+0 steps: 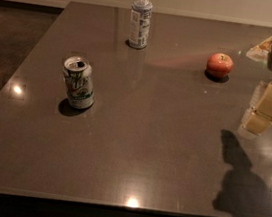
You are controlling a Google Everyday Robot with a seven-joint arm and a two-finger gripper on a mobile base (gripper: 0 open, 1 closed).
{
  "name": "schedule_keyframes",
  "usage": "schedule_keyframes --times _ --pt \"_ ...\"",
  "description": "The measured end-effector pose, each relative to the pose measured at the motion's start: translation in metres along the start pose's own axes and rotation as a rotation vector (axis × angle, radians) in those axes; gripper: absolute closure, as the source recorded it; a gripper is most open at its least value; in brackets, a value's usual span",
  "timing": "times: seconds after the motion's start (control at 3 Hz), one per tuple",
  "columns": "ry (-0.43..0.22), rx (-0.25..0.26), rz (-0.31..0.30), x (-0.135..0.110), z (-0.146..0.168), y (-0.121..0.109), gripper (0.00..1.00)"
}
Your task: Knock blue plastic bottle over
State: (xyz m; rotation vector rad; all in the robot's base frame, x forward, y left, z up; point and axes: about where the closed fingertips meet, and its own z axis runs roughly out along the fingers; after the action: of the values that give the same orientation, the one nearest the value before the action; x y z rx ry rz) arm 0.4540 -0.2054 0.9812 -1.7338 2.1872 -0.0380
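Jaws: open. Gripper (262, 117) hangs over the table (132, 170), right side, just near-right of the apple (219, 65). Bottle (140, 17) stands upright near the far edge, well apart, so I'd sweep far-left past the apple.

You are looking at the blue plastic bottle (140, 17), which is standing upright near the far edge of the dark tabletop (145, 147), a little left of the middle. It is showing a slim clear body, a white screw cap on top and a blue-and-white printed label wrapping its middle. The gripper (256, 125) is hanging over the table's right side, well apart from the bottle.
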Motion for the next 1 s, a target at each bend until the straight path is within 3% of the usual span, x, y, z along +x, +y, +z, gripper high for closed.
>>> schedule_keyframes --times 0.33,0.67,1.0 --pt "-0.086 -0.005 0.04 -0.027 0.018 -0.037 0.0" --pt "-0.129 0.028 0.115 -0.044 0.031 -0.066 0.0" --pt "-0.198 0.065 0.226 -0.067 0.054 -0.105 0.0"
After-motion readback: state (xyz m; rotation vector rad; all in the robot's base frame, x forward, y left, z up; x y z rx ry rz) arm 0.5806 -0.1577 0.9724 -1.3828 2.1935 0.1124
